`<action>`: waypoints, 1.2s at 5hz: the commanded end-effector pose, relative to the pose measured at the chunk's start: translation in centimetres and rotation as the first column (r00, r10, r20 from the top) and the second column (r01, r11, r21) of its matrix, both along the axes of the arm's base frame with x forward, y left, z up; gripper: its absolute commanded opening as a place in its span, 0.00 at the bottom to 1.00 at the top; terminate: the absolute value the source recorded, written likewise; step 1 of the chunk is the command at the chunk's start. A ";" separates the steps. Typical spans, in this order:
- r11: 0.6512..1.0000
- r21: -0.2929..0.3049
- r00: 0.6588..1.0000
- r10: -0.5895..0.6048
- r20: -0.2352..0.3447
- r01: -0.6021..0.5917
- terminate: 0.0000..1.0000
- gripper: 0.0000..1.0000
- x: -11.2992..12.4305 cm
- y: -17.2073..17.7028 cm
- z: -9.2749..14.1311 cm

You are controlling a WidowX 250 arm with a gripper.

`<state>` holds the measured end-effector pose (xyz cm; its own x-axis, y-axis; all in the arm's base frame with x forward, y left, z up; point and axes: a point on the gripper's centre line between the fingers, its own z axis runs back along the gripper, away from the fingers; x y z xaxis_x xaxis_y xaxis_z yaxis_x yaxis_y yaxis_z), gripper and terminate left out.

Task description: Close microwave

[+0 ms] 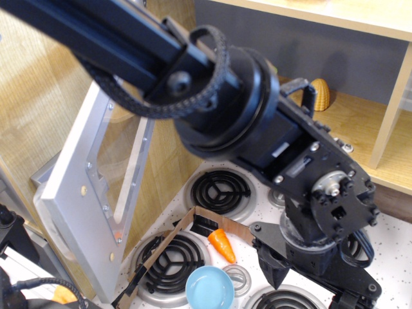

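Black arm point(244, 122) fills frame, fingers' point(273, 270) state unclear. Microwave point(96, 193) door hangs open at left. White speckled counter point(393, 251) has black burners point(222, 191), blue bowl point(209, 288), carrot point(222, 244).

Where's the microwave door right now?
The microwave door stands swung open at the left of the view, against the wooden wall, left of the stove burners, with the gripper off to its right.
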<state>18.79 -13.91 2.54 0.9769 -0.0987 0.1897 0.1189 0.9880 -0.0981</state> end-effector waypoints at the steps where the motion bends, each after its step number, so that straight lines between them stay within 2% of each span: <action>1: 1.000 0.000 1.000 0.000 0.000 0.000 0.00 1.00 0.0 0.0 0.0; 2: 0.999 0.016 0.999 -0.031 -0.028 0.031 0.00 1.00 0.6 0.7 2.0; 3: 0.991 0.102 0.995 -0.095 0.026 0.092 0.00 1.00 0.2 2.2 4.1; 4: 0.983 0.149 0.994 -0.109 0.032 0.103 0.00 1.00 -0.5 3.5 6.0; 5: 0.975 0.179 0.990 -0.138 0.005 0.135 0.00 1.00 1.5 3.7 10.6; 6: 0.960 0.222 0.985 -0.165 -0.038 0.170 0.00 1.00 1.6 4.8 13.3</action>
